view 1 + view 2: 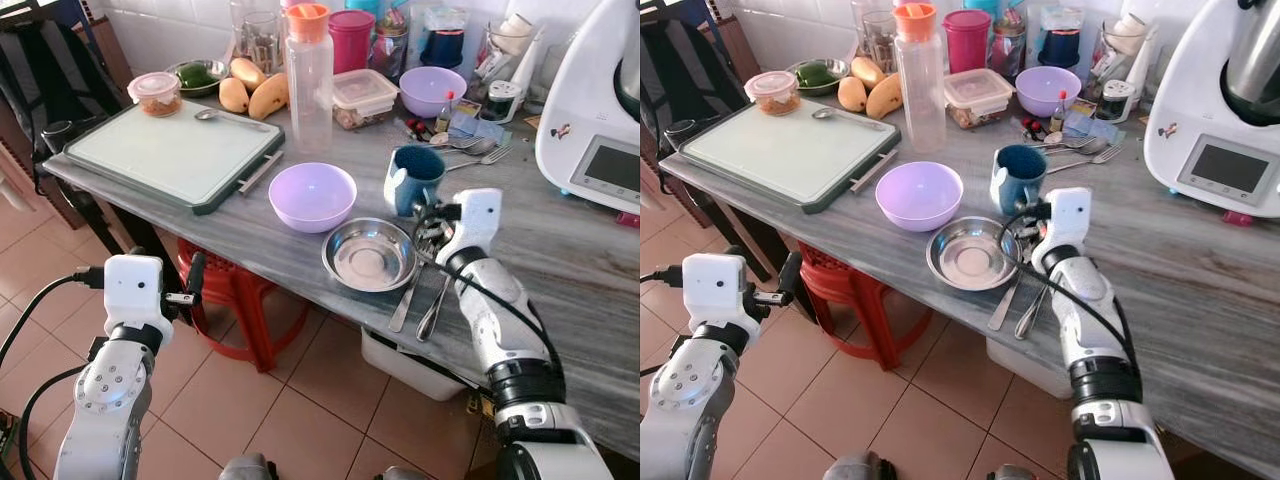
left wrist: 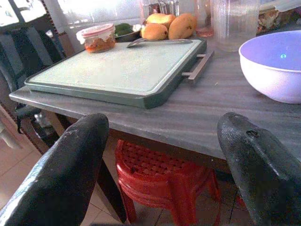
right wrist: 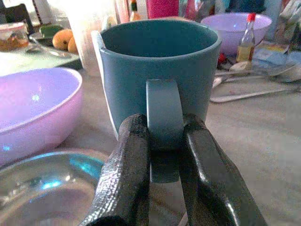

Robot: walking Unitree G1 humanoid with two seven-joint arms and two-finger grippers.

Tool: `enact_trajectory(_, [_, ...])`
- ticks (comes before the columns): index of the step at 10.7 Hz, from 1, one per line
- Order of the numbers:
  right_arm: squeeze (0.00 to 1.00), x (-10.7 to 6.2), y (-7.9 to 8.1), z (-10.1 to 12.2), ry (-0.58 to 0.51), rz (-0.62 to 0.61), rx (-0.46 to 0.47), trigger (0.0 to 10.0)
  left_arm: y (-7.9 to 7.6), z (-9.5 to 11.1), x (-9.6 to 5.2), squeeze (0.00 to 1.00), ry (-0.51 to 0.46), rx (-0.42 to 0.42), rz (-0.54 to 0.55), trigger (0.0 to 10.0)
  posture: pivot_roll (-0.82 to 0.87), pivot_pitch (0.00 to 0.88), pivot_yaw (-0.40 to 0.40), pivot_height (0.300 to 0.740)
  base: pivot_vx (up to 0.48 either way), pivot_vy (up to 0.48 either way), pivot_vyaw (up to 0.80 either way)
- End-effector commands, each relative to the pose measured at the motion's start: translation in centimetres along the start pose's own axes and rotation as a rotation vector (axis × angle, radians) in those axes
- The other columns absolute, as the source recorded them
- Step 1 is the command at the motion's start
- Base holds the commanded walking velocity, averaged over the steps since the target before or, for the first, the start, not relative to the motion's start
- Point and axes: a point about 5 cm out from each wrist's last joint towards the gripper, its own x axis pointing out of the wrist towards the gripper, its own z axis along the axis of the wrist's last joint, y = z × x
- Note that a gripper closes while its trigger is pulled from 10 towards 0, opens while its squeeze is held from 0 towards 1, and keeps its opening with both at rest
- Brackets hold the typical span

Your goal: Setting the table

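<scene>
Grey marble-patterned desk [image 1: 560, 250], set over a reddish tiled floor [image 1: 300, 400]. White tiled wall behind. Red plastic stool [image 1: 235, 300] stowed under the desk edge.

On the desk, toward the robot's left: green cutting board [image 1: 175, 150] with a metal handle, carrying a lidded container [image 1: 155, 92] and a spoon [image 1: 225, 116] at its far edge. Behind it: mangoes [image 1: 250, 90]. Clear bottle with orange cap [image 1: 309, 75] upright near centre. White kitchen appliance [image 1: 595, 110] at far right.

Near the front edge: lilac bowl [image 1: 312, 195], steel bowl [image 1: 368, 254] just beside it, blue mug [image 1: 413, 177] behind the steel bowl. Cutlery [image 1: 420, 300] lying to the right of the steel bowl.

Right tool [image 3: 164, 155] at the mug, fingers clamped on the mug handle [image 3: 163, 115], one finger on each side; mug standing upright on the desk. Handle grip legible from the right wrist view; hidden behind the wrist from the head views.

Left tool [image 2: 164, 165] held low, about desk level and ahead of the stool, fingers spread apart, holding nothing. Left wrist view facing the cutting board edge and the lilac bowl.
</scene>
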Motion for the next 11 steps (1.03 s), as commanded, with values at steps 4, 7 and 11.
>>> enact_trajectory(4, [0.00, 0.14, -0.40, -0.60, 0.037, -0.004, -0.047, 10.0, -0.04, 0.24, 0.23, 0.00, -0.005, 0.005, 0.002, 10.0, 0.08, 0.029, 0.049, 0.740, 0.000, 0.000, 0.00])
enact_trajectory(7, [0.00, 0.54, -0.64, -0.70, 0.041, 0.008, -0.082, 10.0, -0.04, 0.21, 0.35, 0.00, -0.006, 0.008, 0.003, 10.0, 0.08, 0.024, 0.049, 0.740, 0.000, 0.000, 0.00])
enact_trajectory(11, [1.00, 0.95, -0.27, -0.82, 0.037, 0.041, -0.091, 10.0, -0.10, 0.18, 0.46, 0.00, -0.006, 0.007, 0.005, 10.0, 0.08, 0.020, 0.047, 0.740, 0.000, 0.000, 0.00])
